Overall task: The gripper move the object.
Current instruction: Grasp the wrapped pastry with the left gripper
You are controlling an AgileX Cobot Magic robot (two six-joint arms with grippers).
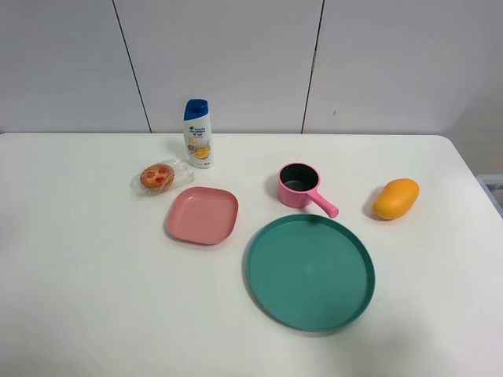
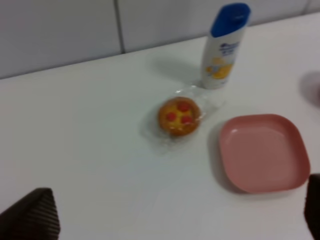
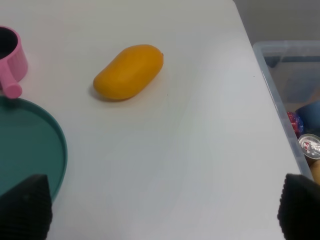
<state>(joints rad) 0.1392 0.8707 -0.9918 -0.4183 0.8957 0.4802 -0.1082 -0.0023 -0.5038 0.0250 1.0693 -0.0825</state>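
The object, a small golden-brown pastry with red spots in clear crinkly plastic, lies on the white table at the left, between the shampoo bottle and the pink plate. It also shows in the left wrist view. My left gripper is open and empty, its dark fingertips spread wide, above the table and short of the pastry. My right gripper is open and empty over bare table near the mango. Neither gripper shows in the exterior high view.
A white and blue shampoo bottle stands behind the pastry. A pink square plate, a pink handled cup, a large teal plate and an orange mango are on the table. A clear bin with cans sits off the right edge.
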